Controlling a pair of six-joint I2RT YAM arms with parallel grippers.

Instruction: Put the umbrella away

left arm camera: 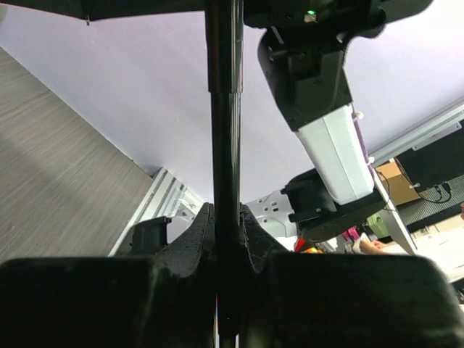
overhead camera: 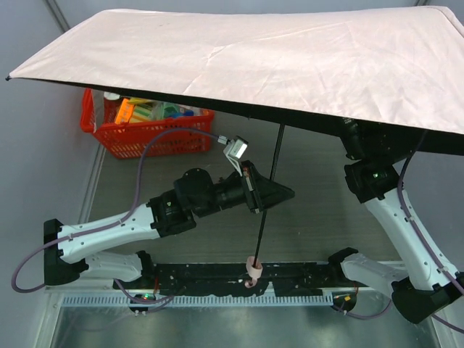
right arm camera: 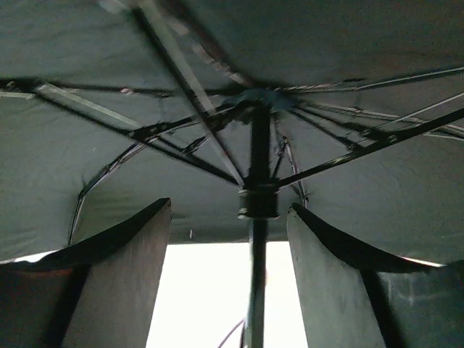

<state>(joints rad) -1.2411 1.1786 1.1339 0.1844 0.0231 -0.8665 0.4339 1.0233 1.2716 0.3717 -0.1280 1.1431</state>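
- Top external: the umbrella (overhead camera: 239, 61) is standing open over the table, its pale pink canopy partly hiding the red basket (overhead camera: 156, 138). The left gripper (overhead camera: 262, 194) is clamping the thin black shaft (overhead camera: 274, 156), with the pink handle (overhead camera: 254, 270) hanging below.
- Left wrist: the left gripper's fingers (left arm camera: 196, 232) are pinching the shaft tightly.
- Right wrist: the right gripper (right arm camera: 229, 206) is gaping wide beneath the canopy, with the shaft running between its fingers (right arm camera: 123, 275) and touching neither.
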